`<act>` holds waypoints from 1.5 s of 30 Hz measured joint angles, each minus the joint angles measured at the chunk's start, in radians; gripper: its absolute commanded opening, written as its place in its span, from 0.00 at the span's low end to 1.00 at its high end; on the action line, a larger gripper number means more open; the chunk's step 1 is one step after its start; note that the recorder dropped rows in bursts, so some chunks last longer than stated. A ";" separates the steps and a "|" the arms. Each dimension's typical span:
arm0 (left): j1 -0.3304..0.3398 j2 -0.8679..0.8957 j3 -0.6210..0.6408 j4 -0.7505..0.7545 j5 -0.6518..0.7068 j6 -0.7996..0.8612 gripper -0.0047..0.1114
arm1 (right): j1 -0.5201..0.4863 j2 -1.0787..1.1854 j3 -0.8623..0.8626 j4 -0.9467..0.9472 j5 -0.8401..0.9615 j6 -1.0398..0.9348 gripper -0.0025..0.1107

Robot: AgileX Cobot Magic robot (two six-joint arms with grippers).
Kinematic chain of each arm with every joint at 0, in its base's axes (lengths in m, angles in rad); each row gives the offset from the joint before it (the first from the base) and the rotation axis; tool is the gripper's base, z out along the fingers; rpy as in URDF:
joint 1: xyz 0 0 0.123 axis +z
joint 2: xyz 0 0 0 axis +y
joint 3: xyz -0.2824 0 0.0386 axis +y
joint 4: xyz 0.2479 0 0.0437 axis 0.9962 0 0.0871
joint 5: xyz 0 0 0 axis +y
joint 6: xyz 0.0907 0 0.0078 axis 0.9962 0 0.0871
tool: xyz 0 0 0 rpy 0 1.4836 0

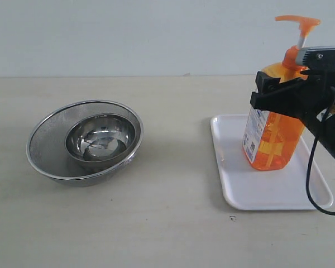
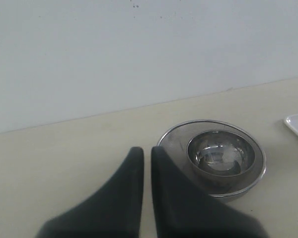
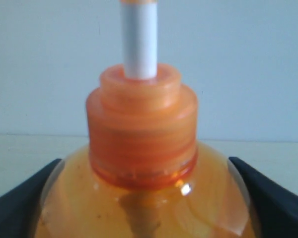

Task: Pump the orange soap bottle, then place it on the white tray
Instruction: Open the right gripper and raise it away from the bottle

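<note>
The orange soap bottle [image 1: 272,146] is seen as translucent, with a white stem [image 1: 302,40] and a white label [image 1: 253,133], maybe blue-printed. The white tray [image 1: 251,195] is plain, the bowl [image 1: 100,138] silver.

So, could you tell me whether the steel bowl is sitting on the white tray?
No, the steel bowl sits inside a mesh strainer on the table, apart from the white tray.

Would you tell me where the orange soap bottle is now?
Exterior view, right side: the orange soap bottle sits on the white tray, between the right gripper's open fingers.
</note>
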 measured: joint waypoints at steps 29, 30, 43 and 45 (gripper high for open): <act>0.000 0.000 0.000 -0.002 0.002 0.000 0.08 | 0.000 -0.129 0.000 -0.075 -0.019 0.032 0.70; 0.000 0.000 0.000 -0.002 0.002 0.000 0.08 | 0.000 -0.131 0.000 -0.087 -0.019 0.040 0.70; 0.000 0.000 0.000 -0.002 0.002 0.000 0.08 | 0.000 -0.133 -0.027 -0.113 -0.013 0.053 0.70; 0.000 0.000 0.000 -0.002 0.004 0.000 0.08 | 0.000 -0.133 -0.029 -0.113 -0.013 0.053 0.70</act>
